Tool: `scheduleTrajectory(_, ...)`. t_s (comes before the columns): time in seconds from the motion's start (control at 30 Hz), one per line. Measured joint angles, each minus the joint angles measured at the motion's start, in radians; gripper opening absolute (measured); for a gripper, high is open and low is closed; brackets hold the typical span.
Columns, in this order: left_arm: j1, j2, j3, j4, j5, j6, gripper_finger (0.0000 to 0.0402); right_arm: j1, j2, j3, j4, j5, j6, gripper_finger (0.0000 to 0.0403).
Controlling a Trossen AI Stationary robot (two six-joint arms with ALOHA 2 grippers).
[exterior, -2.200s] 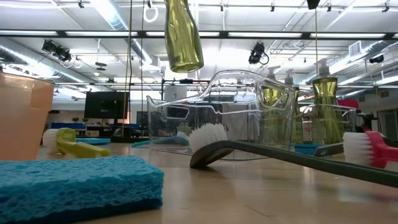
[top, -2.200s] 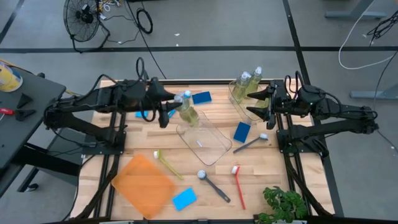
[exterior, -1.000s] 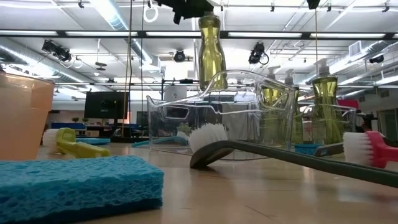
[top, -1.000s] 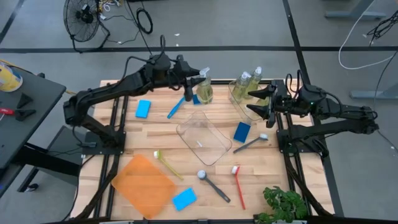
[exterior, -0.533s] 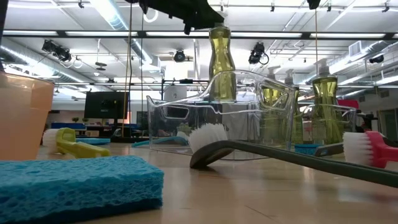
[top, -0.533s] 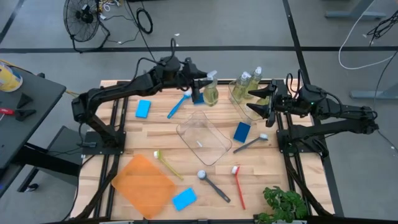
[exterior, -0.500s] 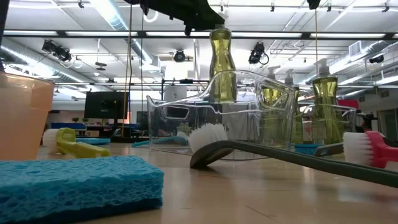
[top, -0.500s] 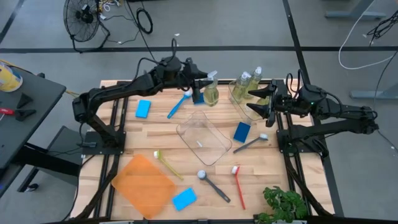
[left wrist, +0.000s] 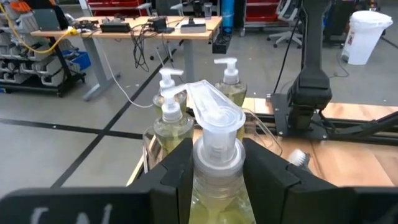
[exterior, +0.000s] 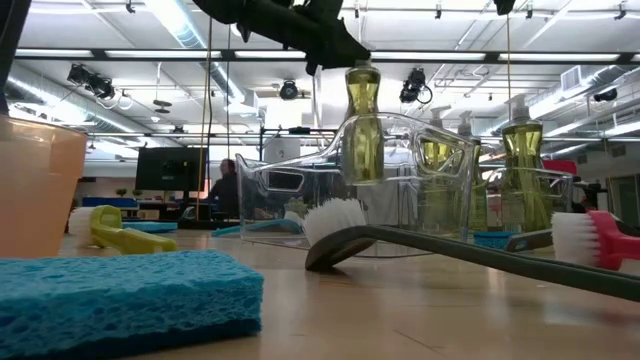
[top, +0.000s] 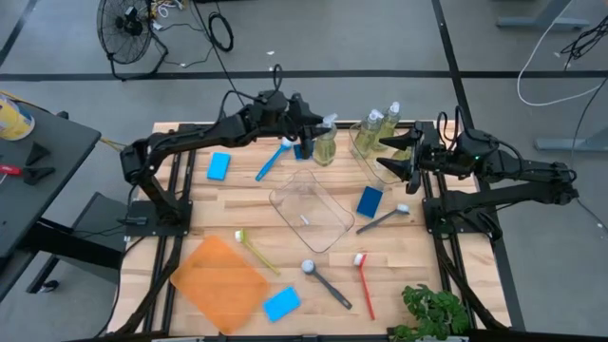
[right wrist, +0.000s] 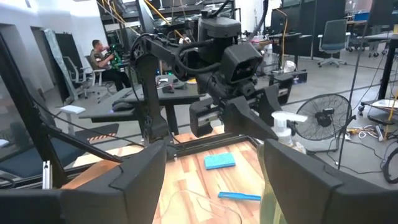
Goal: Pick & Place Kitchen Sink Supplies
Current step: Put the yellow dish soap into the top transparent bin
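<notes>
My left gripper (top: 319,142) is shut on a clear bottle of yellow-green soap (top: 326,148) with a pale pump cap (left wrist: 213,114), over the table's far middle. The bottle (exterior: 362,125) hangs above the table. Three more soap bottles (top: 378,124) stand upright in a clear tub (top: 372,163) at the far right. A blue brush (top: 270,161) and a blue sponge (top: 219,165) lie flat on the near side of my left arm. My right gripper (top: 395,158) waits open beside that tub, nothing between its fingers (right wrist: 146,165). My left gripper pinches the bottle's neck (left wrist: 217,157), just under the pump cap, between its two fingers (left wrist: 270,177). The fingers lie about level and come from the table's left side. The bottle hangs upright below them, clear of the table.
A second clear tub (top: 312,211) stands mid-table. Near it lie a blue sponge (top: 370,201), a grey brush (top: 385,218), a yellow-green brush (top: 255,249), a dark brush (top: 326,281) and a red brush (top: 364,282). An orange tray (top: 218,283), another sponge (top: 282,304) and a plant (top: 433,312) sit along the near edge.
My left gripper has carried the soap bottle toward the table's right edge and downward, closer to the tub with the three bottles. The bottle has stayed upright and clear of the table.
</notes>
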Motion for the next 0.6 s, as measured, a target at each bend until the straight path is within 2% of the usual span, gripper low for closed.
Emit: scheduleTrajectory(0.6,0.0,0.117,0.0,0.051,0.029,-0.007,0.0118,0.0,0.0,0.0,0.011,0.0,-0.022,0.0272)
